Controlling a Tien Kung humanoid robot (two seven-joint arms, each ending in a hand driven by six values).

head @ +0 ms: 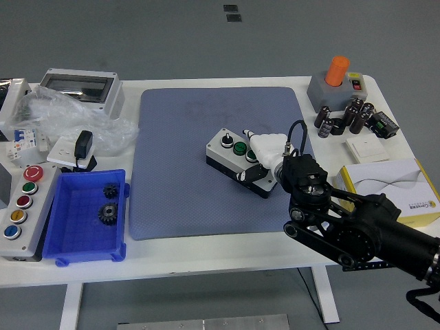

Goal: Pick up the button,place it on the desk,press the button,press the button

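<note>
A blue tray [69, 234] at the table's near left holds two dark gears [108, 203], with a grey panel of coloured buttons [20, 210] just to its left. Behind them lie a crumpled clear plastic bag [62, 113] and a grey enclosure [81, 89]. At the far right stand a grey box with an orange cylinder [337, 70], dark capacitors [344, 118], and a yellow-and-white box [392, 189]

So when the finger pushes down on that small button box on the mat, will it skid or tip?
Probably not tip: the button box looks low, wide and lying flat. The blue mat looks textured, so skidding seems unlikely. The right robot hand at its end may steady it.
</note>
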